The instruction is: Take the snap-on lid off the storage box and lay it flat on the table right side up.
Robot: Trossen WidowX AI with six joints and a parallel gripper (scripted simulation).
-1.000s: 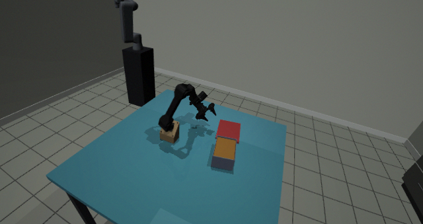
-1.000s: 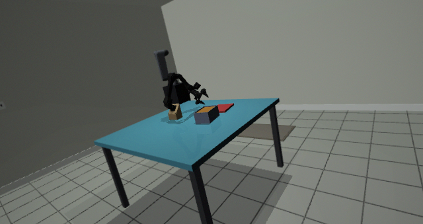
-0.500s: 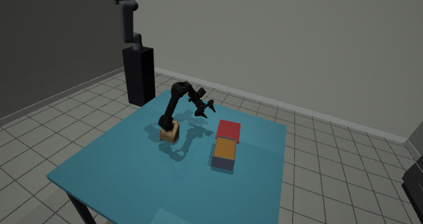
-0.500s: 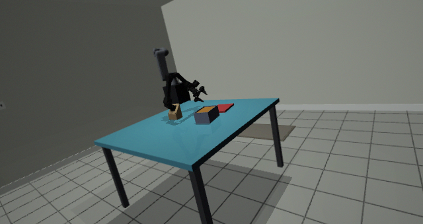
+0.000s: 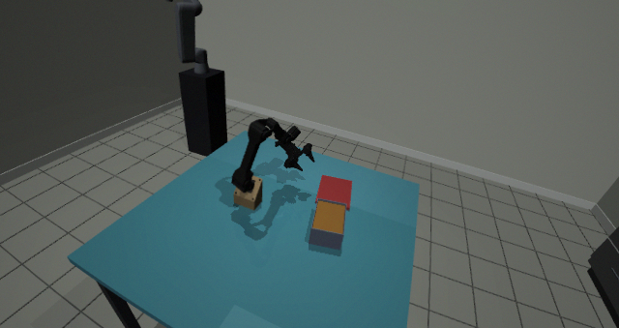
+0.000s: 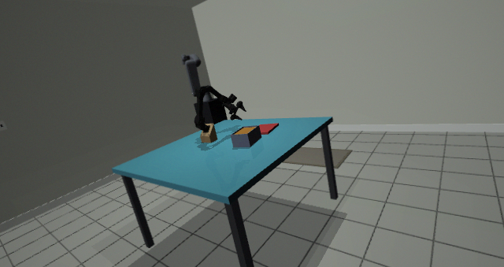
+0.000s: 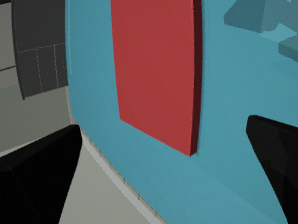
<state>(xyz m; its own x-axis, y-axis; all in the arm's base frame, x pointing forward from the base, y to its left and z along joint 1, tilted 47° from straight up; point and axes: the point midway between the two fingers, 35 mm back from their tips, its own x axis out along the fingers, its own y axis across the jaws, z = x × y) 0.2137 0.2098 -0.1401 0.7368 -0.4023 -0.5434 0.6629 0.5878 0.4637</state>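
Note:
The red lid (image 5: pixel 335 190) (image 6: pixel 268 128) (image 7: pixel 155 60) lies flat on the blue table (image 5: pixel 193 251) (image 6: pixel 177 161), with its smooth broad face up and its thin side wall below. Its underside is hidden. It lies just behind the storage box (image 5: pixel 326 239) (image 6: pixel 241 141), very close to it; whether they touch cannot be told. The box stands upright and without its lid, grey-blue outside, with orange showing within its rim. My gripper (image 5: pixel 309 165) (image 6: pixel 243 115) (image 7: pixel 166 129) is open and empty, raised above the table on the arm-base side of the lid.
The arm's wooden base block (image 5: pixel 248 198) (image 6: pixel 209 136) stands on the table to the left of the box. A grey arm on a black pedestal (image 5: pixel 205 110) stands on the floor beyond the table.

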